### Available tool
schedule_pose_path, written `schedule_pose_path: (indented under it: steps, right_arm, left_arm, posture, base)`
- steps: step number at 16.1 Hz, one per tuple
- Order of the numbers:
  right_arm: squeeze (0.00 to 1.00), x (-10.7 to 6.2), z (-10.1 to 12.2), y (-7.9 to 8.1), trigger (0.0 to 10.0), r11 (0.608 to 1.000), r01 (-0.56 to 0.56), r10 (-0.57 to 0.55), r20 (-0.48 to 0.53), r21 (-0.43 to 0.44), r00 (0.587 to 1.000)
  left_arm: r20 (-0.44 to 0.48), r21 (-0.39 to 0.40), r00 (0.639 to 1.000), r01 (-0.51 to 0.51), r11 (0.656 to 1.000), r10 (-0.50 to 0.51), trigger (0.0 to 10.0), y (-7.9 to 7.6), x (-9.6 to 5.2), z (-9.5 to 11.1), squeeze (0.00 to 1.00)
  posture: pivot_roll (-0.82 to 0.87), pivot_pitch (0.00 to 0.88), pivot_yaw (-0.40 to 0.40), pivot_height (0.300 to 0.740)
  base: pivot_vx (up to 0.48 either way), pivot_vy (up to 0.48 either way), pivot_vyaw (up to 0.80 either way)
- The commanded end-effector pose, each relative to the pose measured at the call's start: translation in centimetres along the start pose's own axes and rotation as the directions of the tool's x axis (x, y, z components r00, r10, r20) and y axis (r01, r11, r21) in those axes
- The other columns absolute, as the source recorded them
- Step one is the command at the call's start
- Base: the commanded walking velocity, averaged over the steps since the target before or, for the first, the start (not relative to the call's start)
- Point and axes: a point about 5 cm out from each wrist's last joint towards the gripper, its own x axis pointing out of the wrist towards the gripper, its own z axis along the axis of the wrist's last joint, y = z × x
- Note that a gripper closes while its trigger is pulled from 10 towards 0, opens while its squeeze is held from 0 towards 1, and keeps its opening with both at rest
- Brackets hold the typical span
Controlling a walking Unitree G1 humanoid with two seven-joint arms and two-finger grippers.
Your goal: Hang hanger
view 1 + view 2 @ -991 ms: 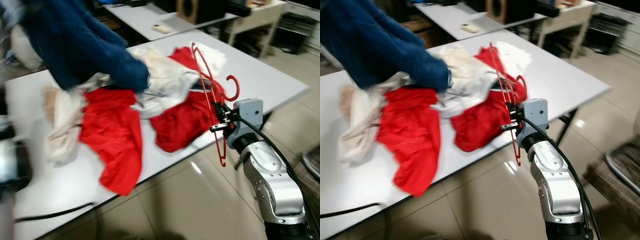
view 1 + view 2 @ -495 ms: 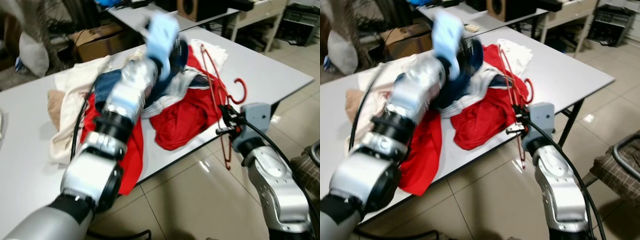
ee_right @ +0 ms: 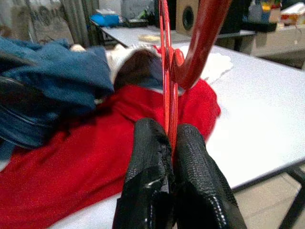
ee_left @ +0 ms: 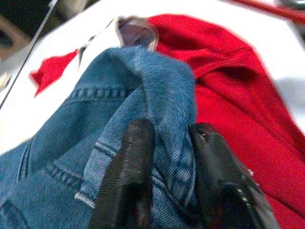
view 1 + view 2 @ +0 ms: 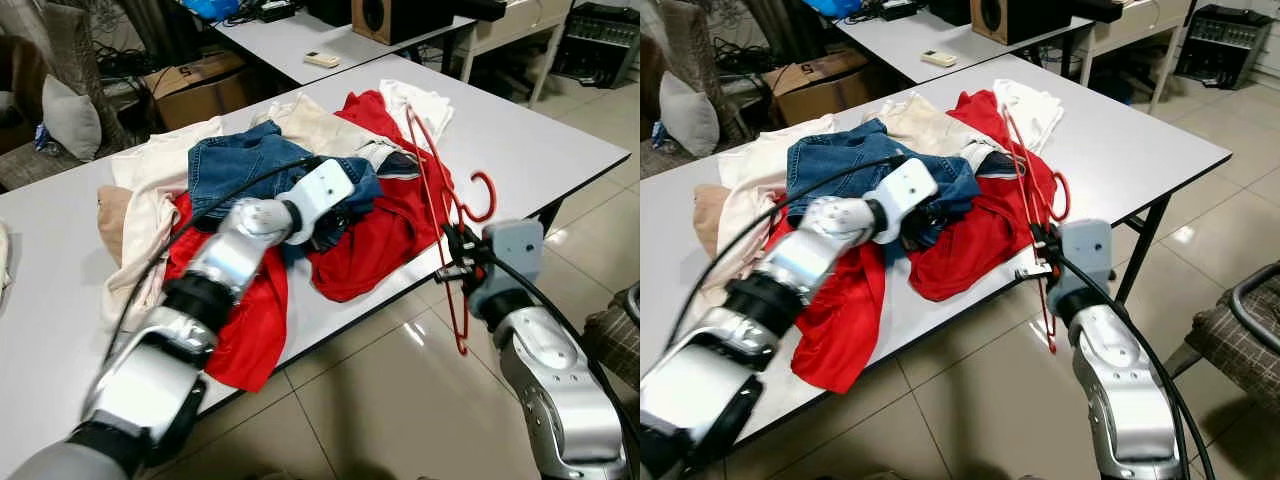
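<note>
Both arms are built of rounded silver segments joined by black rings. The left arm (image 5: 200,300) ends in a pale boxy wrist block, with a black cable looping along its outer side. The right arm (image 5: 555,385) carries a grey-blue square wrist housing and a black cable running down its length. Each gripper has two long black fingers: the left gripper (image 4: 167,176) has matt, finely textured ones, the right gripper (image 3: 170,191) has finely textured, pebbled pads

A thin red plastic hanger (image 5: 441,205) stands nearly upright on edge at the right near side of the surface (image 5: 540,150), hook curling rightward, clamped in the right claw (image 5: 452,258).
</note>
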Motion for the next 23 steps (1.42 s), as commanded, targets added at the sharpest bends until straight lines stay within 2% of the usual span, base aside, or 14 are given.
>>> schedule_pose_path:
  steps: [1,2,3,4,6,7,8,10,13,14,18,21,22,23]
  right_arm:
    - [0.0,-0.2,0.6,0.2,10.0,1.0,0.0,0.0,0.022,0.009,1.0]
    - [0.0,-0.2,0.6,0.2,10.0,1.0,0.0,0.0,0.023,0.012,1.0]
    - [0.0,-0.2,0.6,0.1,10.0,1.0,0.0,-0.001,0.025,0.012,1.0]
    - [0.0,-0.3,0.7,0.0,10.0,1.0,0.001,-0.001,0.027,0.012,1.0]
    - [0.0,-0.4,0.9,-0.1,10.0,1.0,0.002,-0.002,0.029,0.012,1.0]
    - [0.0,-0.4,0.9,-0.3,10.0,1.0,0.002,-0.003,0.028,0.009,1.0]
    - [0.0,-0.4,0.9,-0.4,10.0,1.0,0.003,-0.003,0.027,0.007,1.0]
    - [0.0,-0.5,1.0,-0.5,10.0,1.0,0.005,-0.005,0.028,0.006,1.0]
    - [0.0,-0.4,1.1,-0.3,10.0,1.0,0.0,0.0,0.031,0.006,1.0]
    - [0.0,-0.4,1.1,-0.3,10.0,1.0,-0.001,0.0,0.033,0.007,0.999]
    - [0.0,-0.3,1.2,-0.3,10.0,1.0,0.008,-0.008,0.04,0.014,0.999]
    - [0.0,-0.3,1.2,-0.2,10.0,1.0,0.007,-0.007,0.04,0.016,0.999]
    - [0.0,-0.4,1.2,-0.2,10.0,1.0,0.007,-0.007,0.04,0.016,0.999]
    - [0.0,-0.3,1.2,-0.2,10.0,1.0,0.005,-0.005,0.04,0.017,0.999]
  left_arm:
    - [0.024,0.076,0.998,0.051,0.996,-0.053,10.0,0.2,-0.8,0.0,1.0]
    - [0.028,0.079,0.998,0.056,0.995,-0.058,10.0,0.6,-1.3,-0.2,1.0]
    - [0.013,0.105,0.999,0.051,0.993,-0.052,10.0,1.2,-1.9,-0.6,0.79]
    - [-0.025,0.123,0.998,0.063,0.99,-0.06,10.0,1.5,-2.5,-1.3,0.0]
    - [-0.072,0.117,0.991,0.124,0.985,-0.116,10.0,1.6,-3.6,-2.4,0.0]
    - [-0.07,0.075,0.984,0.167,0.983,-0.162,10.0,1.4,-4.3,-2.8,0.0]
    - [-0.115,0.099,0.983,0.158,0.982,-0.146,10.0,1.6,-4.9,-3.5,0.0]
    - [-0.175,0.172,0.983,0.077,0.982,-0.047,10.0,2.7,-5.7,-4.4,0.0]
    - [-0.24,0.335,0.965,-0.019,0.942,0.105,10.0,3.4,-5.9,-5.3,0.0]
    - [-0.235,0.352,0.963,-0.039,0.935,0.129,10.0,3.5,-5.9,-5.5,0.0]
    - [-0.248,0.366,0.964,0.002,0.93,0.095,10.0,2.3,-5.3,-6.4,0.0]
    - [-0.229,0.329,0.971,0.014,0.944,0.066,10.0,1.4,-4.8,-6.8,0.0]
    - [-0.225,0.332,0.972,0.006,0.943,0.073,10.0,1.3,-4.7,-6.8,0.0]
    - [-0.212,0.346,0.967,-0.059,0.936,0.14,10.0,1.5,-4.4,-6.9,0.0]
  posture:
    - [-0.14,0.0,0.164,0.74]
    - [-0.14,0.0,0.165,0.74]
    - [-0.15,0.0,0.166,0.74]
    - [-0.15,0.0,0.165,0.74]
    - [-0.15,0.0,0.162,0.74]
    - [-0.15,0.0,0.16,0.74]
    - [-0.15,0.0,0.159,0.74]
    - [-0.15,0.0,0.155,0.74]
    - [-0.15,0.0,0.154,0.74]
    - [-0.15,0.0,0.154,0.74]
    - [-0.15,0.0,0.158,0.74]
    - [-0.15,0.0,0.159,0.74]
    - [-0.15,0.0,0.159,0.74]
    - [-0.15,0.0,0.159,0.74]
  base:
    - [0.0,0.0,0.0]
    - [0.0,0.0,0.0]
    - [0.0,0.0,0.0]
    - [0.0,0.0,0.0]
    - [0.0,0.0,0.0]
    - [0.0,0.0,0.0]
    - [0.0,0.0,0.0]
    - [0.0,0.0,0.0]
    - [0.0,0.0,0.0]
    - [0.0,0.0,0.0]
    - [0.0,0.0,0.0]
    - [0.0,0.0,0.0]
    - [0.0,0.0,0.0]
    - [0.0,0.0,0.0]
